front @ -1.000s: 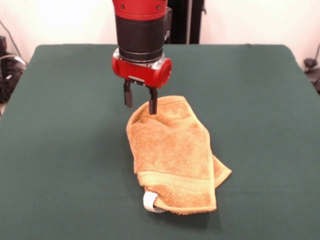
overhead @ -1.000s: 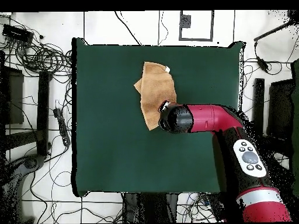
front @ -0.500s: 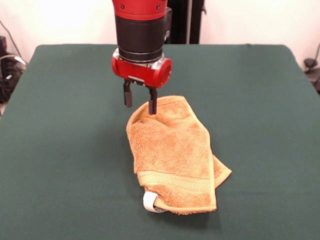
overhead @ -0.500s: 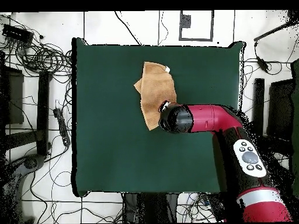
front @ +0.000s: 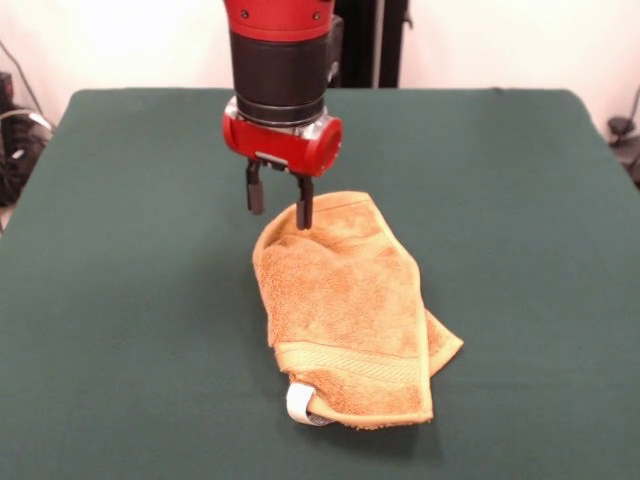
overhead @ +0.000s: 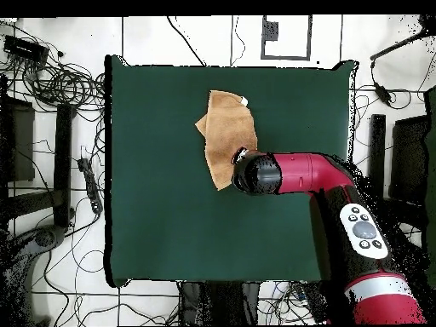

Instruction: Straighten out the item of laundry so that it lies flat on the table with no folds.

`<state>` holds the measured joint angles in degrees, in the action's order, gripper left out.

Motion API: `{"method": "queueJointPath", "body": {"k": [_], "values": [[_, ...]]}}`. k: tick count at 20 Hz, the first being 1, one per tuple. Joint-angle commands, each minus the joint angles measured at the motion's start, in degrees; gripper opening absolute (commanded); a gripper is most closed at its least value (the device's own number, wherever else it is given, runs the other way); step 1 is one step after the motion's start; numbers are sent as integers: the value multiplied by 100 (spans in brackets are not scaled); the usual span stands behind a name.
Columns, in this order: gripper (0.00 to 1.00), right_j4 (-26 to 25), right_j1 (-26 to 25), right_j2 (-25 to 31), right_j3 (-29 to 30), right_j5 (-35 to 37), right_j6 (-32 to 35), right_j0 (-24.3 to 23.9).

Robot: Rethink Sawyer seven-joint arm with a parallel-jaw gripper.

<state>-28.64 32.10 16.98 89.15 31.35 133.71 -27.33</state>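
One towel [front: 350,310] lies folded over itself near the middle of the table [front: 120,300], one white tag loop [front: 299,404] at its 6 o'clock hem. One pincer [front: 280,205], jaws fully open and empty, hangs at the towel's 12 o'clock edge.

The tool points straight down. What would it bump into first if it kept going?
Most likely the towel: the tool hangs open over its far end. One finger may land on the table beside it.
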Motion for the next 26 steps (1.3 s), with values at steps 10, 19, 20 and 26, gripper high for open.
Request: {"method": "queueJointPath", "body": {"k": [10,19,20,26], "values": [[100,-187,-532,-6,168,-487,35,155],[100,-196,-423,-139,378,-631,103,180],[100,-211,-413,-167,396,-658,122,196],[100,-304,-433,-330,409,-847,198,308]]}}
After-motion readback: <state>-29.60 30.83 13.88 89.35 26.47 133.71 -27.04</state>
